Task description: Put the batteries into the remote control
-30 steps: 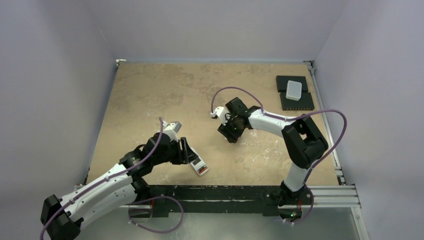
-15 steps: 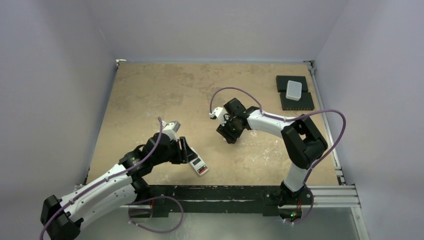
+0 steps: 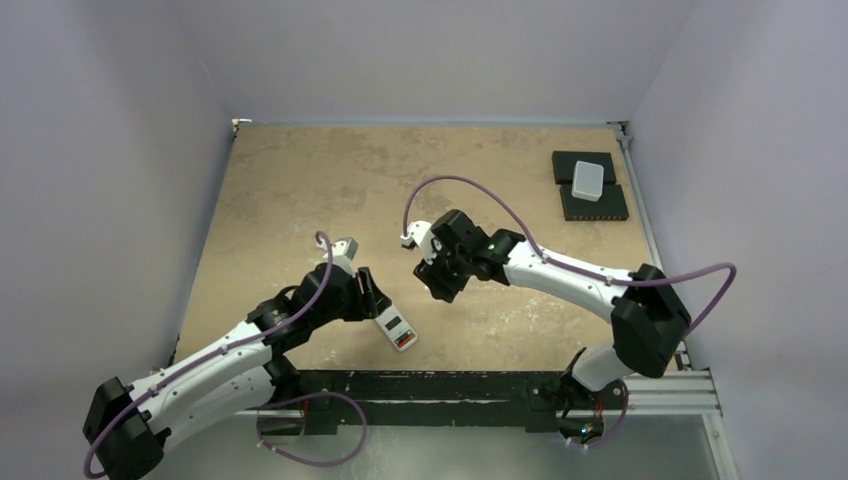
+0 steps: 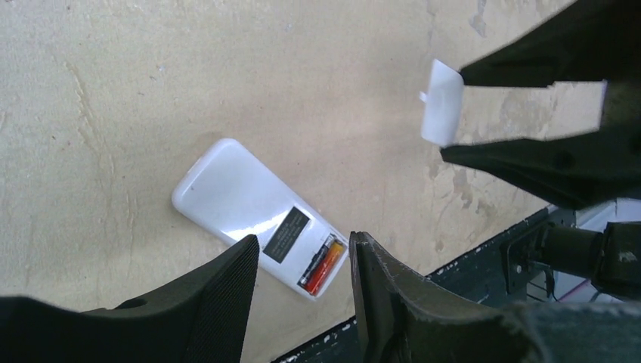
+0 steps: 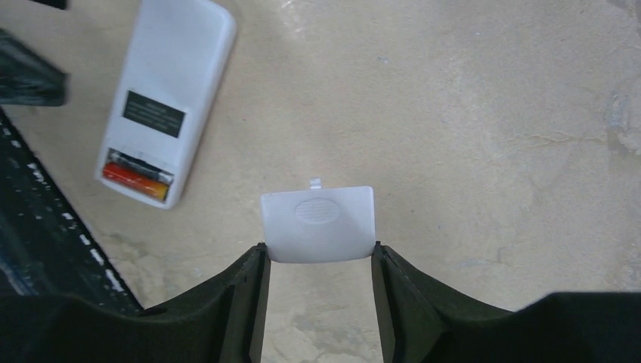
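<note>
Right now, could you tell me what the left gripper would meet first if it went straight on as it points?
Probably the white rectangular remote control, lying back-up on the tan tabletop: its open battery end sits ahead of the left gripper, though depth is unclear.

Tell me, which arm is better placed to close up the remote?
Right: the right gripper grips the battery cover near the remote, batteries showing inside. The left gripper hangs open, empty.

A plain white box (image 3: 588, 180) lies across two black pads (image 3: 600, 206), well beyond the right gripper (image 3: 437, 284) and off to its right, on the tan table (image 3: 300, 180). A metal rail (image 3: 660, 385) runs behind it.
</note>
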`<state>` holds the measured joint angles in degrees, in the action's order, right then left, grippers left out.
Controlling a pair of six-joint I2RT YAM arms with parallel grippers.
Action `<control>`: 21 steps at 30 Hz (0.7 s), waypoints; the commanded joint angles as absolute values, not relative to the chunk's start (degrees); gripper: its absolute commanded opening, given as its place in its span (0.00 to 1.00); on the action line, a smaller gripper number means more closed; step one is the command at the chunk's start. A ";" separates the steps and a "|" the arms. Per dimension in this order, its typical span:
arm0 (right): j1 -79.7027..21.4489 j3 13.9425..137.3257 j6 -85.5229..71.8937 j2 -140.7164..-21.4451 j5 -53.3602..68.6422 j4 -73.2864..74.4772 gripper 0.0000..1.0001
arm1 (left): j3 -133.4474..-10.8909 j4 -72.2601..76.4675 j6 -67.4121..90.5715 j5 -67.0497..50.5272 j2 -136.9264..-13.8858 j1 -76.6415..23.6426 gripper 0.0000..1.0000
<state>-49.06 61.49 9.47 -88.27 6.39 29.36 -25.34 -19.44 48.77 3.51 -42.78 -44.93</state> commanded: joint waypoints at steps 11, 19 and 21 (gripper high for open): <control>-60.86 56.52 -3.32 -77.88 1.83 31.89 0.22 | -23.64 -5.74 45.45 11.76 -52.63 -41.57 0.49; -66.44 53.75 -9.40 -75.56 -1.22 31.84 0.21 | -19.74 4.43 44.82 4.68 -59.34 -36.49 0.52; -67.37 53.27 -10.74 -75.10 -1.51 31.46 0.22 | -18.40 6.56 44.83 2.39 -60.07 -36.14 0.52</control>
